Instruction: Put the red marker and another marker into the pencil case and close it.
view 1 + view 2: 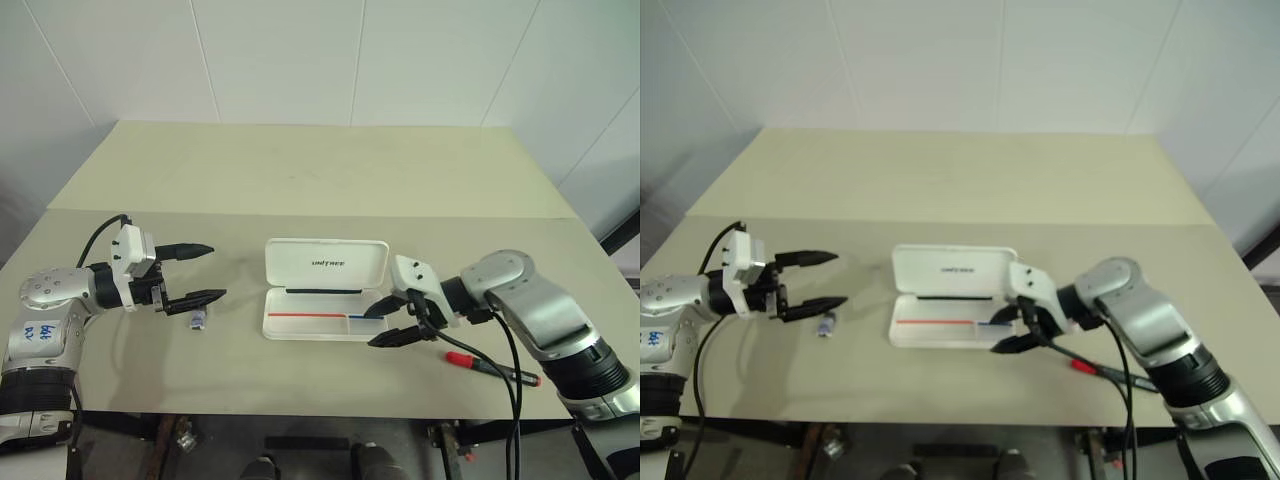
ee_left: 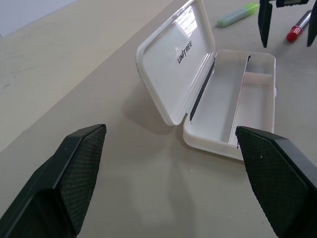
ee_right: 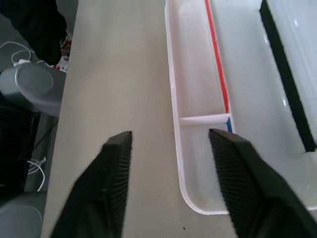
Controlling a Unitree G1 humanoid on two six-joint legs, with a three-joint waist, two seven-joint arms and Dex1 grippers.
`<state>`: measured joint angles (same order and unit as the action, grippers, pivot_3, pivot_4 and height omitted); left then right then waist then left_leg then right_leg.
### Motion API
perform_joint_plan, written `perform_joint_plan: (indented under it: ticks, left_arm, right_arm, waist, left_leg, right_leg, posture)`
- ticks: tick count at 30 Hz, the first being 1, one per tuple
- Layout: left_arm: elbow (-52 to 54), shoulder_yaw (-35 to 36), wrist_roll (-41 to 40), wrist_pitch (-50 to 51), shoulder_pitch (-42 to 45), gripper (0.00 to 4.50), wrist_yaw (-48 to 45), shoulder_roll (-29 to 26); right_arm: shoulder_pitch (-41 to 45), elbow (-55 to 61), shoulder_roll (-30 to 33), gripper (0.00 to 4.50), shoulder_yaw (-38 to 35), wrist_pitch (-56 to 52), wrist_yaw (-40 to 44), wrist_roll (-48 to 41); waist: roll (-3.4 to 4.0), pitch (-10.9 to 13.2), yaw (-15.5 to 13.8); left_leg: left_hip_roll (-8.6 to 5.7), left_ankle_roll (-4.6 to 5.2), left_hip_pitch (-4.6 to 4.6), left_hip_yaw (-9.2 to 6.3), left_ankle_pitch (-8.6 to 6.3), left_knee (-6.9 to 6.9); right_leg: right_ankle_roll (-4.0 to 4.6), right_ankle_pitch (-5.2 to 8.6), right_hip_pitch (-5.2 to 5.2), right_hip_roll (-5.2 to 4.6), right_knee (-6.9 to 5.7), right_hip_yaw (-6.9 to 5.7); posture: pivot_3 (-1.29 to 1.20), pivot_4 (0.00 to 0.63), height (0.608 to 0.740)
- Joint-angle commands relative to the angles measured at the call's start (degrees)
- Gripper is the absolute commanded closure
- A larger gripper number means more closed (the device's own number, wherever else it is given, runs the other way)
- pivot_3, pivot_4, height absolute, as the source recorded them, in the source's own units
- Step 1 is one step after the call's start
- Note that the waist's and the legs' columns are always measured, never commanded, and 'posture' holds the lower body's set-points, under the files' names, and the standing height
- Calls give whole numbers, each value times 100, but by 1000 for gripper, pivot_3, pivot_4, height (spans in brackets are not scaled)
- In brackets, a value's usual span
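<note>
The white pencil case [image 1: 315,325] lies open in the middle of the table, its lid [image 1: 325,262] standing up at the back and its tray bare inside. On the table to the case's right, near the front edge, lies the red marker [image 1: 490,367]. In the left wrist view the pale green highlighter [image 2: 237,15] lies just past the case, close to the red marker [image 2: 298,27]. My right gripper [image 1: 390,322] hangs open over the case's right front corner [image 3: 198,198], holding nothing. My left gripper [image 1: 205,275] is open and level, well left of the case.
A tiny purple-grey object [image 1: 198,320] lies on the table just below my left gripper. The table's front edge runs close in front of the case and the red marker. A seam crosses the table behind the case.
</note>
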<state>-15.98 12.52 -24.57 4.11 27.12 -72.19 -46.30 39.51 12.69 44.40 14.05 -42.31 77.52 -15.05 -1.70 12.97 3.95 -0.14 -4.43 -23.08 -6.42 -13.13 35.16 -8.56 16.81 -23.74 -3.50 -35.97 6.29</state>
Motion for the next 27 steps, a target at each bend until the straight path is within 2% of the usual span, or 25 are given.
perform_joint_plan:
  ticks: [1, 2, 3, 9, 16, 22, 27]
  left_arm:
    - [322, 106, -167, 73, -53, 0, -47, -71]
    - [376, 93, -188, 109, -71, 0, -64, -62]
    - [443, 80, -206, 152, -94, 0, -66, -47]
    - [907, -10, -369, 448, -262, 0, -116, 37]
    - [1193, -311, -447, 676, -341, 0, -184, 265]
    - [927, -536, -356, 629, -54, 0, -306, 425]
    - [883, -653, -347, 644, 65, 0, -370, 511]
  right_arm:
    - [-71, 291, 337, 529, -675, 14, -181, -258]
    - [-192, 279, 482, 98, -814, 73, -152, -306]
    - [-335, 260, 566, 25, -981, 220, -174, -338]
    - [-1358, 126, 848, 25, -2093, 1148, -359, -510]
    - [-3407, 144, 1117, 25, -3249, 1680, -121, -798]
    - [-4356, -62, 1084, 25, -3694, 2094, -144, -814]
    - [-4736, -198, 1116, 25, -3832, 2213, -228, -834]
  waist:
    - [0, 0, -23]
    - [0, 0, -53]
    - [0, 0, -73]
    - [-1, 0, -111]
    - [-6, -4, -206]
    - [-6, -4, -192]
    - [-6, -4, -192]
  left_leg:
    - [0, 0, 0, 0, 0, 0]
    - [0, 0, 0, 0, 0, -1]
    - [0, 0, 0, 0, 0, -2]
    - [0, 2, -1, 4, -1, 0]
    - [1, 8, 1, 7, -1, 2]
    - [2, 13, 24, 19, 5, 14]
    - [2, 20, 35, 33, 15, 14]
  right_leg:
    - [0, 0, 0, 0, 1, 0]
    - [0, 0, 0, 0, 1, 0]
    - [0, 0, 0, 0, 3, 0]
    - [0, 0, 4, 0, 6, 1]
    - [1, -1, 14, 0, 12, -2]
    - [0, -7, 33, 3, 11, 8]
    - [9, -5, 46, 2, 20, 21]
  posture:
    - [0, 150, 740]
    - [0, 150, 740]
    - [0, 150, 740]
    - [0, 150, 740]
    - [0, 150, 740]
    - [0, 150, 740]
    - [0, 150, 740]
